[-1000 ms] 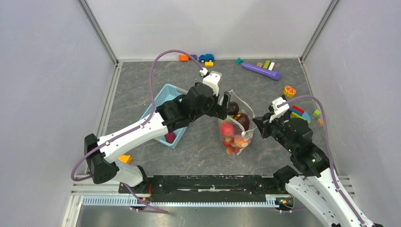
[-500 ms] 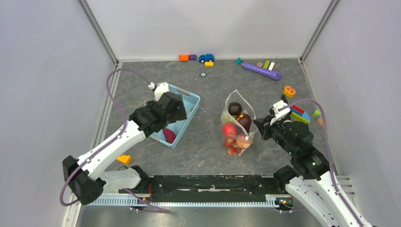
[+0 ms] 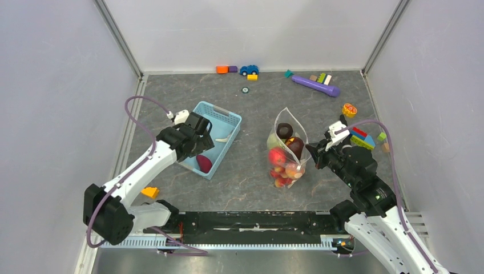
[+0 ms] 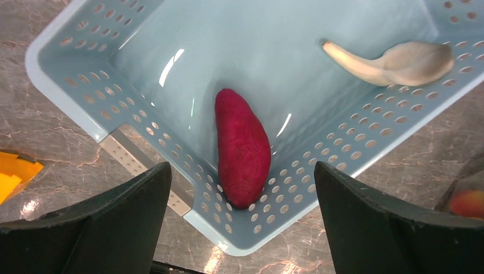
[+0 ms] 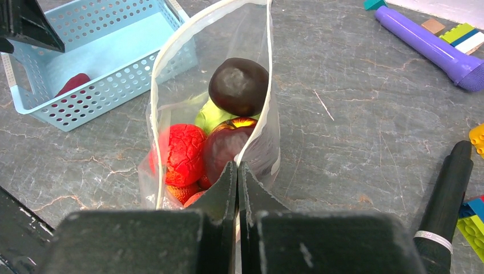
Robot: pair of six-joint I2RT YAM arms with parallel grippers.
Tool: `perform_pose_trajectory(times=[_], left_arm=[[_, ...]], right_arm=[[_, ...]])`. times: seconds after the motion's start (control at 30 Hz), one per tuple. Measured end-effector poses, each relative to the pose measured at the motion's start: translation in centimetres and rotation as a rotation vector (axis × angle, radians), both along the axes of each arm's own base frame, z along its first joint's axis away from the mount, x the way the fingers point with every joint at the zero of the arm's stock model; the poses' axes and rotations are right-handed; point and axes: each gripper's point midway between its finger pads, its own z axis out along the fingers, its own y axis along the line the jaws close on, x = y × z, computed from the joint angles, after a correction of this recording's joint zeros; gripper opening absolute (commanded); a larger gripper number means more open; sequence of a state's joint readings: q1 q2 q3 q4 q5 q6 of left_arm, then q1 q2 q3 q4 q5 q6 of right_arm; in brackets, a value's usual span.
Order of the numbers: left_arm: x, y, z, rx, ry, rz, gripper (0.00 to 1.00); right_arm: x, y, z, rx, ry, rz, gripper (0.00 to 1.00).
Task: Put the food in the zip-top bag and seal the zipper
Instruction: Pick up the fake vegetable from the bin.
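Right gripper, pressed together, pinches the zip-top bag rim at centre frame, with red, maroon and green food inside. Left gripper hangs spread over the magenta piece in the blue basket, centre left.

Left hand swung from zip-top bag to above basket

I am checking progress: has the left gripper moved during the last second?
Yes. The left gripper went left, from the zip-top bag to above the blue basket.
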State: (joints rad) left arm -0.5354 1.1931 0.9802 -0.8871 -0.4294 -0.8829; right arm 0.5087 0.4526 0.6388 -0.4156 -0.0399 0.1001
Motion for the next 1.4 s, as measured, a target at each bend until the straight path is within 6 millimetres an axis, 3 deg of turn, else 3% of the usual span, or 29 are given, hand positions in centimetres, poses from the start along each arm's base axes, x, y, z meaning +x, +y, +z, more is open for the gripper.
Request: perform_pose_trajectory(times=[0.4, 0.73, 0.9, 1.13, 1.4], left_arm=[[0.3, -0.4, -4.7, 0.005, 0.154, 0.023, 1.00], [1.0, -1.0, -6.3, -0.012, 0.168, 0.029, 0.99], [0.7, -0.9, -8.0, 0.012, 0.228, 0.030, 0.98], [0.4, -1.3, -10.0, 0.014, 0.299, 0.024, 0.91], [0.5, -2.6, -11.0, -0.049, 0.307, 0.011, 0.77]], right_arm=[[0.2, -0.2, -0.3, -0.006, 0.001, -0.016, 0.00], [0.2, -0.3, -0.3, -0.008, 0.001, -0.019, 0.00], [0.4, -0.5, -0.4, -0.014, 0.005, -0.032, 0.00], [0.5, -0.6, -0.5, -0.019, 0.004, -0.042, 0.00], [0.7, -0.7, -0.6, -0.026, 0.007, -0.048, 0.00]])
